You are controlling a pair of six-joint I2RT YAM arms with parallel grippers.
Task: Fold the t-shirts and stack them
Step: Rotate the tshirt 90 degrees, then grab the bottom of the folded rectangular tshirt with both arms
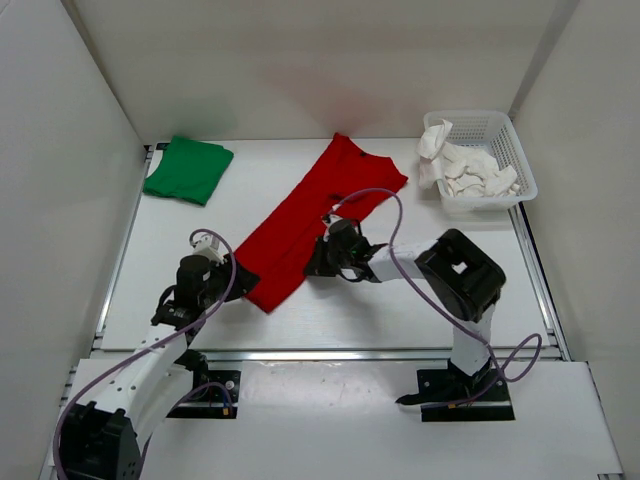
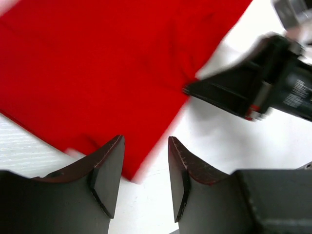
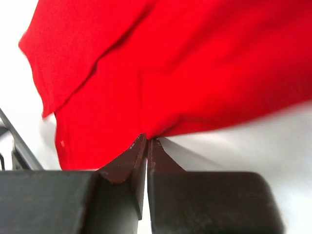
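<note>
Three t-shirts appear in the overhead view. The green t-shirt (image 1: 188,170) lies folded at the far left of the table (image 1: 340,315). The white t-shirt (image 1: 468,170) sits crumpled in the mesh basket (image 1: 497,126) at the far right. The red t-shirt (image 1: 310,225) lies at centre as a long diagonal strip, which I read as one lengthwise fold done.

The right gripper (image 3: 146,140) is clenched on the red strip's long edge, about a third of the way up from its near end, with cloth bunched at the fingertips. The left gripper (image 2: 145,142) hangs released, its jaws apart, just above the strip's near corner and gripping nothing.

I judge the step in hand to be the straightening of the red shirt. The green one counts as finished and the white one is not yet started.

Next, I would close the left claw on the near corner. I would then lift both grips together and turn the strip to lie straight on the table, keeping the edge taut so the layers land square.
</note>
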